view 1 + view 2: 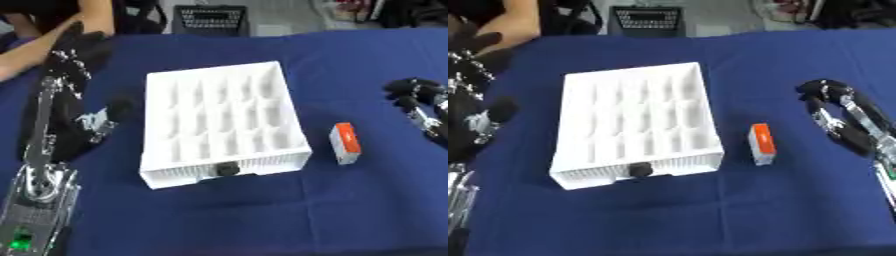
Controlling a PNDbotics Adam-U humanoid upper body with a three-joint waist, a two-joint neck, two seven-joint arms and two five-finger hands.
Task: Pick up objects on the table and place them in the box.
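A white box with rows of compartments is seen mid-table on the blue cloth. A small orange-and-white block lies just right of it, apart from both hands. The right hand is held right of the block, fingers relaxed, grasping nothing. The left hand is raised at far left; its fingers are open.

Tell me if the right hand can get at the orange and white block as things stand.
Probably yes: the right hand hovers beside the orange and white block, with only bare blue tablecloth between them; the white box lies on the block's other side.
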